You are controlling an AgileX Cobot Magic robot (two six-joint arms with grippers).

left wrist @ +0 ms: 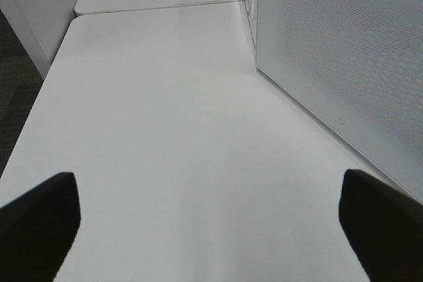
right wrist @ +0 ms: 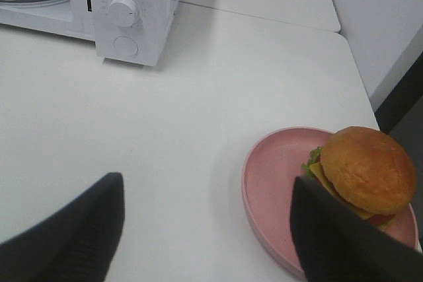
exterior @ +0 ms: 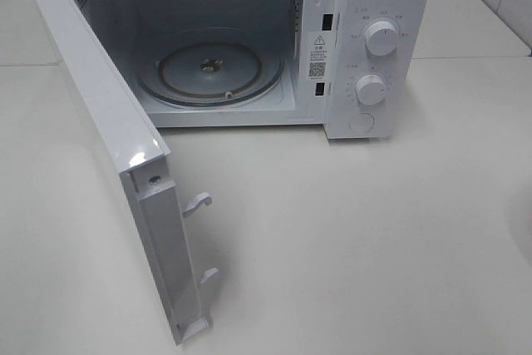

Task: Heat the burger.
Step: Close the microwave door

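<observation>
The burger (right wrist: pixel 367 170), with brown bun, green lettuce and yellow cheese, sits on a round pink plate (right wrist: pixel 277 183) in the right wrist view; only a sliver of the plate's edge shows in the high view. My right gripper (right wrist: pixel 208 229) is open above the table, one finger overlapping the plate's edge just beside the burger. The white microwave (exterior: pixel 366 47) stands at the back with its door (exterior: pixel 108 147) swung wide open and its glass turntable (exterior: pixel 208 68) bare. My left gripper (left wrist: pixel 208 219) is open over bare table, beside the door's outer face (left wrist: pixel 337 57).
The microwave's two knobs (exterior: pixel 381 37) are on its right panel. The open door juts far forward over the left half of the white table (exterior: pixel 349 239). The table's right edge (right wrist: pixel 360 77) runs close to the plate.
</observation>
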